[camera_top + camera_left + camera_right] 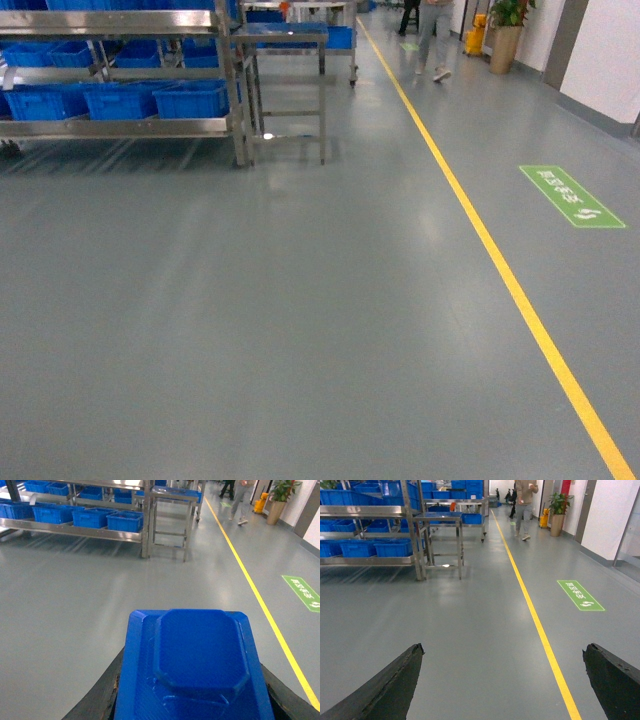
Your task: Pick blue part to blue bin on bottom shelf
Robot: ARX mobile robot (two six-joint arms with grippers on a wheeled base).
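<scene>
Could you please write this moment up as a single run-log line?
left gripper: shut on blue part | right gripper: open, empty | bottom shelf: ahead-left, not reached | blue bins on it

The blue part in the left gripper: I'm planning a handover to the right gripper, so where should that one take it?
Judging by the left wrist view, grip the blue part across its flat outer rim at the far end, coming from ahead.

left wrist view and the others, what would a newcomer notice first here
Filling the bottom of the left wrist view is the blue part, held between the left gripper's fingers. Next comes the yellow line running up the grey floor on the right, with a green floor sign beside it. At top left stands the steel rack, blue bins lined along its bottom shelf.
</scene>
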